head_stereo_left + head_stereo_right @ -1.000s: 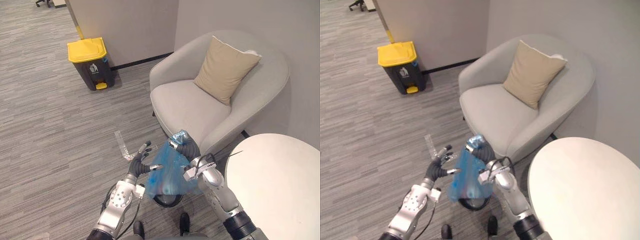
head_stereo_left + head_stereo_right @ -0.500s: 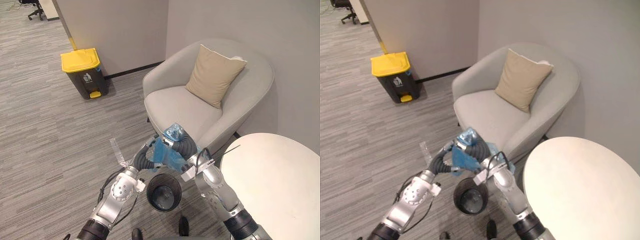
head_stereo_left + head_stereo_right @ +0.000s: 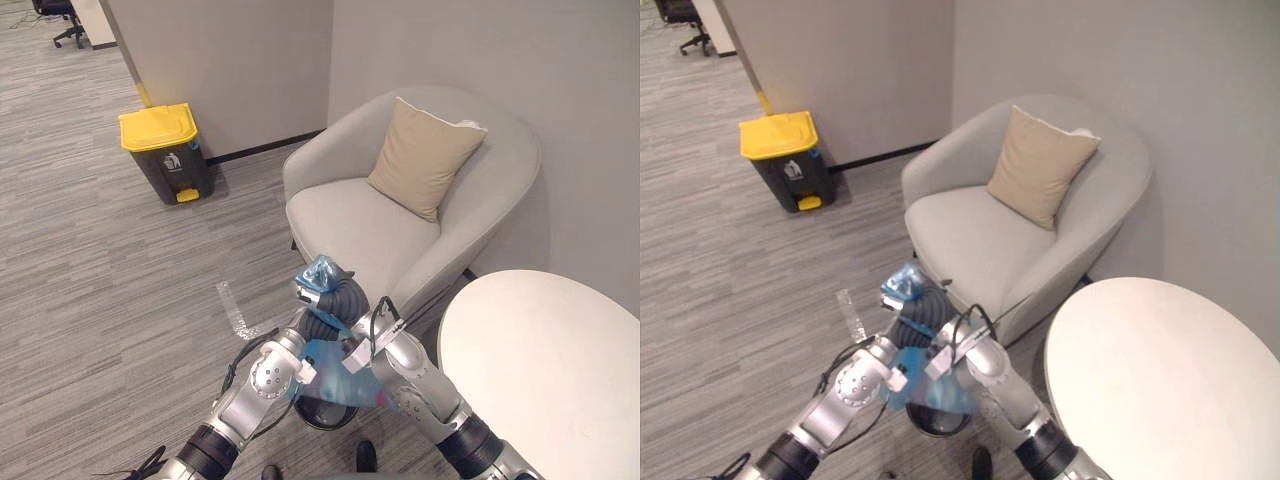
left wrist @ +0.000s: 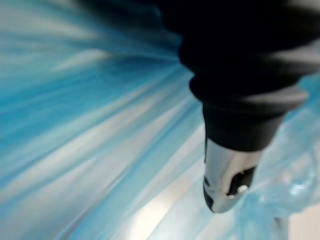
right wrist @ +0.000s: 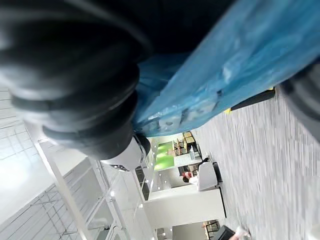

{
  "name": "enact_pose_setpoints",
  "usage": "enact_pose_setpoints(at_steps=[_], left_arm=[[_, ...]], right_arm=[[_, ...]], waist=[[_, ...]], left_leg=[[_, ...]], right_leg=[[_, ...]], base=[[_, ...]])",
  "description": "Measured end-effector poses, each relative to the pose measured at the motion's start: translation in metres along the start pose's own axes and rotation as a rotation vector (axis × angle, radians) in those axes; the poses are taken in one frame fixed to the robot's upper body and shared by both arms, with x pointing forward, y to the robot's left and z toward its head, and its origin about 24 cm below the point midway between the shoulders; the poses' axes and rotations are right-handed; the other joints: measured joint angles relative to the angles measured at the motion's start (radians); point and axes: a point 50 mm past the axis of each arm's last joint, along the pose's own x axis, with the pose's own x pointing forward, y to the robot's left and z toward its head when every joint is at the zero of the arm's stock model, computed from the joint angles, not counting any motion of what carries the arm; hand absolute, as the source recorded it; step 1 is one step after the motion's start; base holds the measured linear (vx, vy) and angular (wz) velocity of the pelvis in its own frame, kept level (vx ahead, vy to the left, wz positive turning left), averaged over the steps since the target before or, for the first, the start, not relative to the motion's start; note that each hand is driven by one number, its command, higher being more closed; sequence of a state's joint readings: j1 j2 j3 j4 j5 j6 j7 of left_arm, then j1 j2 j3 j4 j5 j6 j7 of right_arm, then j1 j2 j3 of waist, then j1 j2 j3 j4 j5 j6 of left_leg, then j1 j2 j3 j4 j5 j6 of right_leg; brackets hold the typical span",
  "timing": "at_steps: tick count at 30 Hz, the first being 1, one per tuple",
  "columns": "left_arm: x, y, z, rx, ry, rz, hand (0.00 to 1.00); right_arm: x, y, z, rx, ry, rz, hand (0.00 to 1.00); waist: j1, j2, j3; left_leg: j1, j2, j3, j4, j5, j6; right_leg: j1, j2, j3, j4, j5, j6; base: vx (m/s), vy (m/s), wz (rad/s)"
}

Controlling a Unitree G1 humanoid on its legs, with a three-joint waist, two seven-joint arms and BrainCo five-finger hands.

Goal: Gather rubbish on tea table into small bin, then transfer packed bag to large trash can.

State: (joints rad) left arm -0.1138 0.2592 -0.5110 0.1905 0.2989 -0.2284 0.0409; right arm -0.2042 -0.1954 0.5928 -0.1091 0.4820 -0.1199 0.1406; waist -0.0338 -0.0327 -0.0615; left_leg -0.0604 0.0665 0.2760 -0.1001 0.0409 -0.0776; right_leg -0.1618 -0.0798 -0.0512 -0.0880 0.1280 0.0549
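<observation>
Left eye, right hand (image 3: 330, 298): lower centre, clenched round the bunched neck of the bag (image 3: 340, 362), which hangs over the bin (image 3: 318, 414).
Left eye, trash can (image 3: 165, 150): upper left, well apart from the bag.
Left wrist, left hand (image 4: 227, 182): one finger lies on the blue bag; grip cannot be told.
Right wrist, bag: runs beside the right hand's dark cover.

Both silver-grey arms end in dark ribbed covers over left hand (image 3: 316, 326) and right hand (image 3: 338, 297).
</observation>
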Motion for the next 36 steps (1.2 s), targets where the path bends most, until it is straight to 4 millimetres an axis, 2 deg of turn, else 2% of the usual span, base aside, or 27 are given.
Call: enact_pose_setpoints(at_steps=[5, 6, 16, 23, 29, 30, 35, 36], left_arm=[[0.009, -0.001, 0.0, 0.043, -0.005, -0.03, 0.0], [0.012, -0.001, 0.001, 0.061, -0.01, -0.043, 1.0], [0.032, -0.012, -0.008, 0.186, 0.035, -0.146, 1.0], [0.041, -0.012, -0.01, 0.188, 0.063, -0.113, 1.0], [0.044, -0.008, -0.017, 0.108, 0.124, -0.059, 1.0], [0.044, -0.007, -0.018, 0.091, 0.137, -0.052, 1.0], [0.038, -0.004, -0.029, 0.001, 0.203, -0.002, 1.0], [0.024, -0.004, -0.029, -0.059, 0.202, 0.04, 1.0]], right_arm=[[0.007, 0.001, 0.004, -0.018, -0.001, 0.0, 1.0], [0.008, 0.0, 0.004, -0.02, -0.003, -0.002, 1.0], [0.008, 0.0, 0.003, -0.018, 0.014, -0.001, 1.0], [0.013, 0.003, 0.006, 0.002, 0.002, 0.023, 1.0], [0.013, 0.006, 0.002, 0.006, 0.018, 0.032, 1.0], [0.013, 0.005, 0.001, 0.007, 0.023, 0.028, 0.0], [0.015, 0.007, -0.011, 0.039, 0.042, 0.008, 0.0], [0.012, 0.006, -0.013, 0.046, 0.033, -0.023, 0.0]], waist=[[-0.003, 0.0, 0.0], [-0.004, 0.0, 0.0], [-0.019, 0.0, 0.0], [-0.027, 0.0, 0.0], [-0.034, 0.001, 0.001], [-0.034, 0.001, 0.001], [-0.037, 0.002, 0.002], [-0.036, 0.002, 0.002]], left_leg=[[-0.007, -0.001, 0.009, 0.0, 0.002, -0.001], [-0.008, -0.001, 0.009, 0.0, 0.002, 0.0], [-0.009, -0.002, 0.007, 0.0, 0.002, 0.0], [-0.007, 0.0, 0.013, 0.0, 0.002, 0.0], [-0.005, 0.0, 0.016, 0.0, 0.002, 0.0], [-0.004, 0.0, 0.016, 0.0, 0.002, 0.0], [-0.002, 0.002, 0.019, 0.0, 0.002, 0.0], [-0.001, 0.007, 0.019, 0.0, 0.002, 0.0]], right_leg=[[-0.013, 0.001, 0.01, 0.0, 0.007, 0.0], [-0.014, 0.001, 0.01, 0.0, 0.007, 0.0], [-0.013, 0.001, 0.009, 0.0, 0.008, 0.0], [-0.014, 0.003, 0.016, 0.0, 0.008, -0.001], [-0.014, 0.004, 0.02, 0.0, 0.009, -0.002], [-0.014, 0.004, 0.02, 0.0, 0.009, -0.002], [-0.012, 0.005, 0.023, 0.0, 0.009, -0.003], [-0.012, 0.006, 0.024, 0.0, 0.009, -0.003]], base=[[-0.01, -0.008, -0.06], [0.0, 0.0, 0.0], [0.0, 0.0, 0.0], [0.0, -0.007, -0.02], [0.0, -0.004, -0.01], [0.0, 0.0, 0.0], [0.0, 0.0, -0.01], [0.0, 0.0, 0.0]])
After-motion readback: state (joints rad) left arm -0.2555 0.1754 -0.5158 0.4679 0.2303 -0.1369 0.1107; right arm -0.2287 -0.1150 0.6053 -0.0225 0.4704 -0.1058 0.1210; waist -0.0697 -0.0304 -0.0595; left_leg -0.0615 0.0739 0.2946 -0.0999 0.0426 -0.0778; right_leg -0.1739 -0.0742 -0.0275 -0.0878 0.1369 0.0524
